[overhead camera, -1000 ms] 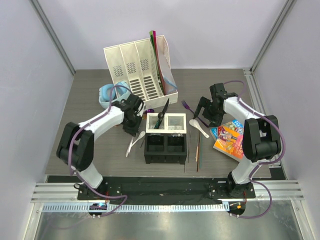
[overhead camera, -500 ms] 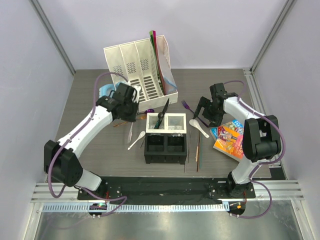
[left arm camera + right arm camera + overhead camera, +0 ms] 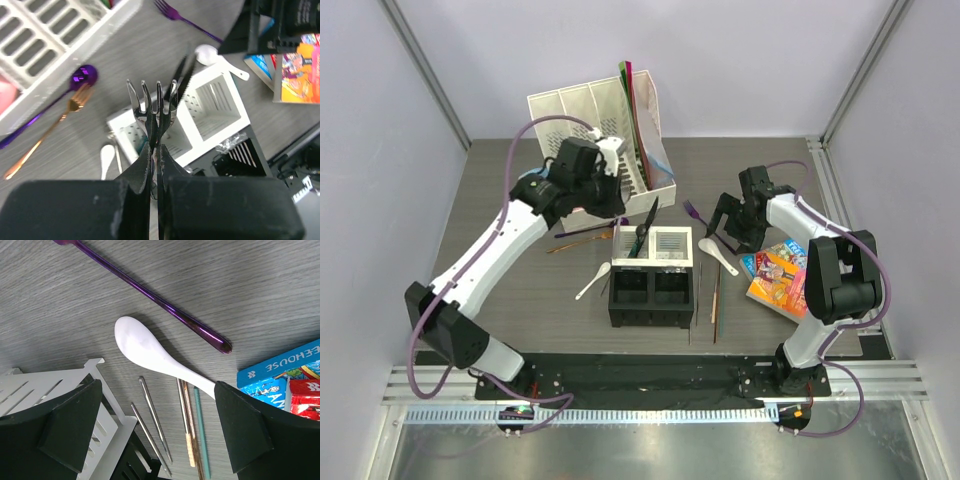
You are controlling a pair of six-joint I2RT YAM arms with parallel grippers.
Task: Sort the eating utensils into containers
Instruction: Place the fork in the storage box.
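Early stage, we judge: only black pieces (image 3: 646,225) stand in the caddy (image 3: 653,262); left pincer (image 3: 155,150), pinching a silver fork (image 3: 151,102), hangs aloft near it; right pincer (image 3: 157,390), spread, hovers over a white soup spoon (image 3: 135,342); purple fork (image 3: 692,211) and chopsticks (image 3: 714,295) lie unsorted on the tabletop (image 3: 520,290).

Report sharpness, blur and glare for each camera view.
Top external: even light, soft shadows, glare on the near metal sheet. Left wrist: the glossy silver metal fork in the shut left gripper is sharp with bright glints; the gold fork behind looks smeared. Right wrist: the white ceramic spoon and grey tabletop grain are crisp; the open right gripper has dark, soft-edged fingers.
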